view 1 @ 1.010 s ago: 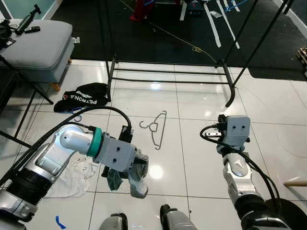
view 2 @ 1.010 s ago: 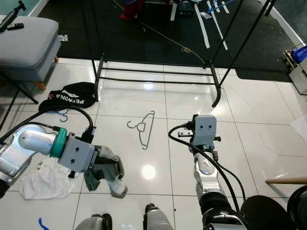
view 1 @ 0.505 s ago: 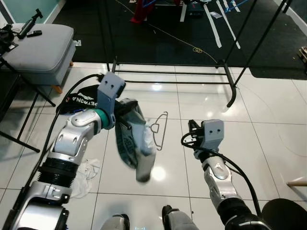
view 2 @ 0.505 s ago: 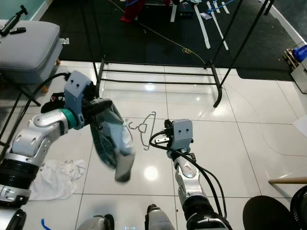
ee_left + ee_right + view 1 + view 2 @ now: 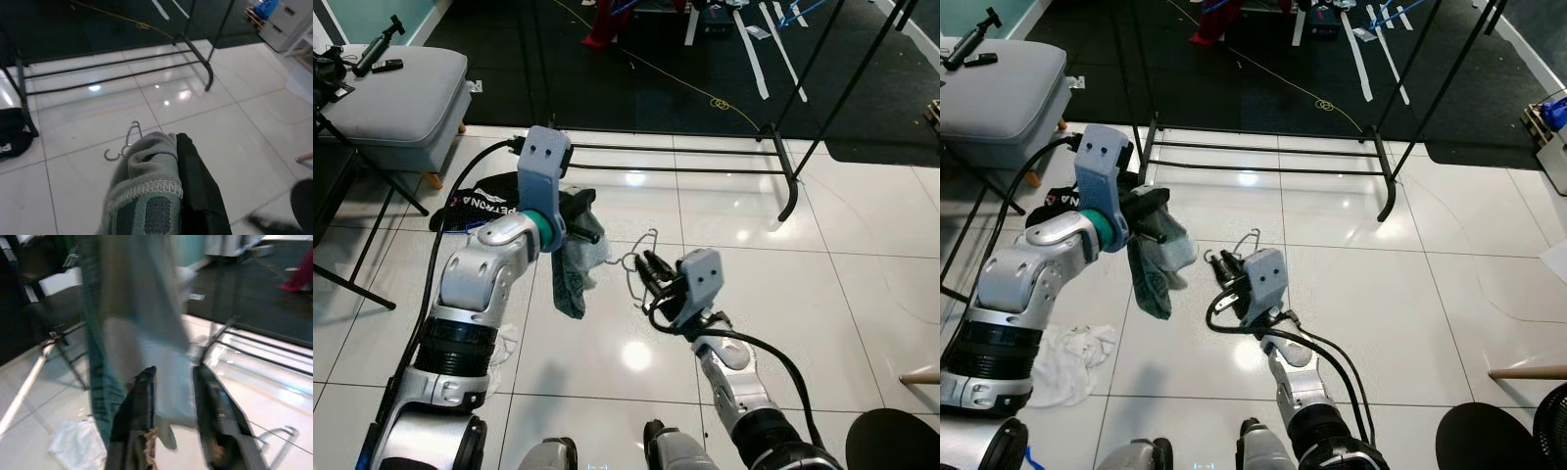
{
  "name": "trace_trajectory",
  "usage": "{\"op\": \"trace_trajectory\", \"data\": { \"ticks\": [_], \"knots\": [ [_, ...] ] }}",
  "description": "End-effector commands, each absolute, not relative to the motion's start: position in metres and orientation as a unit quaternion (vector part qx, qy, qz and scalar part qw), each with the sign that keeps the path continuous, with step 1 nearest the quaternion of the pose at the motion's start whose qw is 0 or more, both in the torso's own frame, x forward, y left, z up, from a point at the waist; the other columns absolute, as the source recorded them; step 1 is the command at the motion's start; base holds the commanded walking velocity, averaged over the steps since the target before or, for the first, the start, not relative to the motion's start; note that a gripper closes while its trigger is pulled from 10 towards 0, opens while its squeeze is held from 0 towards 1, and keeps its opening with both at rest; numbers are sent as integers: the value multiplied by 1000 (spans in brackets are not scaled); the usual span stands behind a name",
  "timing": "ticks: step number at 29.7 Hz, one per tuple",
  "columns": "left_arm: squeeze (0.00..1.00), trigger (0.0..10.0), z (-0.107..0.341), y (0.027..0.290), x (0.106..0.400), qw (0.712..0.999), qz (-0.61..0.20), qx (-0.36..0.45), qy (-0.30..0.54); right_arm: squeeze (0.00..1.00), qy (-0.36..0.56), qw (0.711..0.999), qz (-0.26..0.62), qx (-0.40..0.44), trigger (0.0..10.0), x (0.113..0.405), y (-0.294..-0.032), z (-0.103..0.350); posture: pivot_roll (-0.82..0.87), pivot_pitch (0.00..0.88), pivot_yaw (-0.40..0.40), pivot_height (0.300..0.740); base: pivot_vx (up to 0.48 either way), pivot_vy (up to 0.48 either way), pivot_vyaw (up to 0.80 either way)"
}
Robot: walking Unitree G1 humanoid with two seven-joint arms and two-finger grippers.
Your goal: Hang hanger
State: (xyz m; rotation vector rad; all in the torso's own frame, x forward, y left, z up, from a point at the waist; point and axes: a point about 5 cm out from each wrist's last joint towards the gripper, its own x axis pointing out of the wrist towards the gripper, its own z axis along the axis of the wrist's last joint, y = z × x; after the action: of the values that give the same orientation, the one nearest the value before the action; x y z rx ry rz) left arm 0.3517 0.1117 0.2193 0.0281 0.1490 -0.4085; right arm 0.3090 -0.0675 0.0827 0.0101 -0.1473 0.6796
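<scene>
Grey knit garment [image 5: 570,264] clamped in left tool [image 5: 585,223]; right tool [image 5: 651,266] parted, seemingly near wire hanger [image 5: 641,257].

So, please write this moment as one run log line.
left gripper: shut on grey garment | right gripper: open, above wire hanger | hanger: on floor

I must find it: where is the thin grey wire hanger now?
The thin grey wire hanger lies on the white tile floor, just beyond the right claw.
</scene>
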Motion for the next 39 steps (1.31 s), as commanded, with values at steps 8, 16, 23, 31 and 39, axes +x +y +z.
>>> {"op": "trace_trajectory", "data": {
  "ticks": [8, 16, 23, 31, 39],
  "knots": [
    [0, 0, 235, 100, 349, 978, -201, 5, 52, 1000, -36, 935, 352, 10, 10000, 313, -59, 78, 33, 84, 26, 740, 0, 0, 0],
    [0, 0, 261, 88, 341, 976, -217, -9, 28, 0, -30, 954, 298, 16, 10000, 337, -65, 93, 50, 101, 27, 740, 0, 0, 0],
    [0, 0, 273, 80, 336, 973, -226, -24, 25, 0, -32, 949, 312, 38, 10000, 346, -60, 106, 51, 108, 26, 740, 0, 0, 0],
    [0, 0, 275, 78, 334, 973, -227, -29, 26, 0, -37, 920, 384, 65, 10000, 342, -40, 110, 56, 110, 24, 740, 0, 0, 0],
    [0, 0, 276, 78, 332, 973, -226, -31, 31, 0, -36, 902, 424, 70, 10000, 338, -32, 110, 57, 112, 26, 740, 0, 0, 0]
  ]
}}
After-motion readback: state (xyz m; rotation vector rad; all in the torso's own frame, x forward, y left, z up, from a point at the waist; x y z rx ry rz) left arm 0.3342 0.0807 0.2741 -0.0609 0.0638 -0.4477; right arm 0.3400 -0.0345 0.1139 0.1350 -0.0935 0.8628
